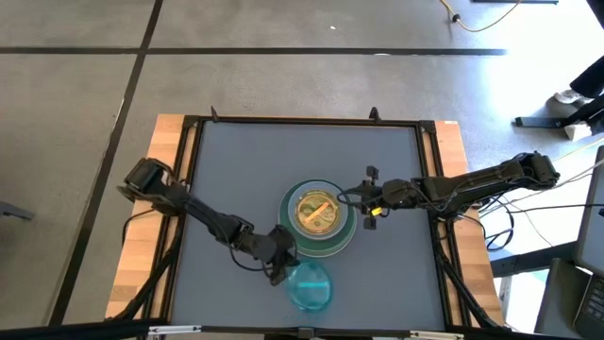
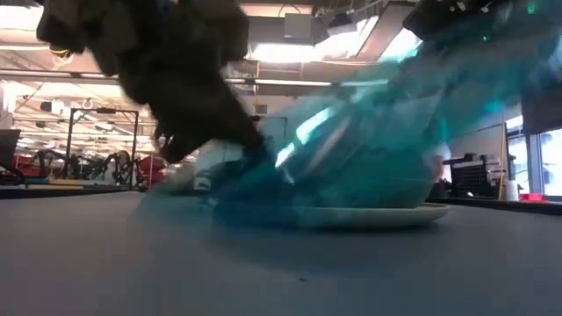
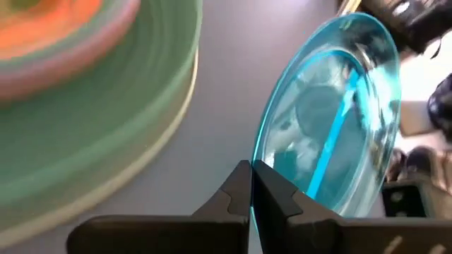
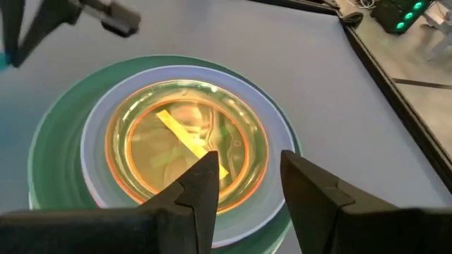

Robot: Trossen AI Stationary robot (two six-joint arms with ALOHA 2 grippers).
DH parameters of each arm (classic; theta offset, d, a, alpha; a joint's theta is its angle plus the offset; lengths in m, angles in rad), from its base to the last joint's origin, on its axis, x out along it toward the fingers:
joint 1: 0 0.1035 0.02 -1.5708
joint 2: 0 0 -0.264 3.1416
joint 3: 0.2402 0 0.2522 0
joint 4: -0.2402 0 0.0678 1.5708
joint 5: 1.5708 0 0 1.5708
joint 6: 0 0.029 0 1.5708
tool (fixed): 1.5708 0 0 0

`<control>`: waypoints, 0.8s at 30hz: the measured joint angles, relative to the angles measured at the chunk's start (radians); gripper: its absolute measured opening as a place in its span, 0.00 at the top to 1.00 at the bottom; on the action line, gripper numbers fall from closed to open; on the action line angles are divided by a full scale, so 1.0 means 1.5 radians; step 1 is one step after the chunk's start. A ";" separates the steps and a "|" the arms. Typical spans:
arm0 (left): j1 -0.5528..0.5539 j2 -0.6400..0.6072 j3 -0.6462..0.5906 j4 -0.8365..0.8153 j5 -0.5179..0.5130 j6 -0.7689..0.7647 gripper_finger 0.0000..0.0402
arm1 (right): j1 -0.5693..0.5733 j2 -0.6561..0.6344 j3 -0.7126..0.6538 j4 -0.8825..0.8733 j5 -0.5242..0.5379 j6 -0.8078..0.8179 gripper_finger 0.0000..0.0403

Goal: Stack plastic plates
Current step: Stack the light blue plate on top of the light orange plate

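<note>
The stack of plates [image 1: 319, 223] sits at the centre of the high view, a large green plate [image 4: 49, 148] showing at the outside, a lavender one [image 4: 92, 141] on it, and a translucent orange plate [image 4: 185, 147] topmost, with a yellow strip showing through it. Just below the stack in that view, toward the lower middle of the frame, the left gripper [image 1: 280, 257] has its fingers pinched together on the rim of a translucent blue plate [image 1: 309, 286]. In the left wrist view the blue plate [image 3: 328, 116] stands tilted on edge beside the stack, and the low view shows it raised at a slant, so it looks to me to be mid-lift.

The step in hand, as I judge it, is bringing this blue plate onto the pile. The next move calls for carrying it over the orange plate, levelling it and centring it before letting go; held by the rim alone it could swing or slide off the smooth plastic.

The right gripper [image 4: 244, 185] hovers at the right edge of the stack with its fingers apart and nothing between them.

The table top [image 1: 245, 161] is a plain grey sheet inside a dark frame on light wooden boards. Around it lies a grey concrete floor [image 1: 75, 85] with dark lines, and the low view looks into a bright workshop with ceiling lights.
</note>
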 joint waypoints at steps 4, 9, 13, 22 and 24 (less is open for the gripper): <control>0.018 -0.041 0.000 0.001 -0.059 0.055 1.00 | 0.000 -0.001 0.000 0.001 0.005 0.000 0.64; 0.054 -0.084 0.001 0.002 -0.113 0.131 1.00 | 0.000 -0.001 0.000 0.001 0.008 -0.002 0.64; 0.103 -0.106 0.002 0.005 -0.119 0.183 1.00 | 0.000 -0.017 0.000 -0.006 0.043 -0.017 0.64; 0.230 -0.127 0.002 -0.003 -0.100 0.211 1.00 | 0.000 -0.118 0.001 -0.029 0.074 -0.015 0.64; 0.251 -0.121 0.002 -0.014 -0.099 0.215 1.00 | 0.000 -0.137 0.001 -0.045 0.074 -0.012 0.64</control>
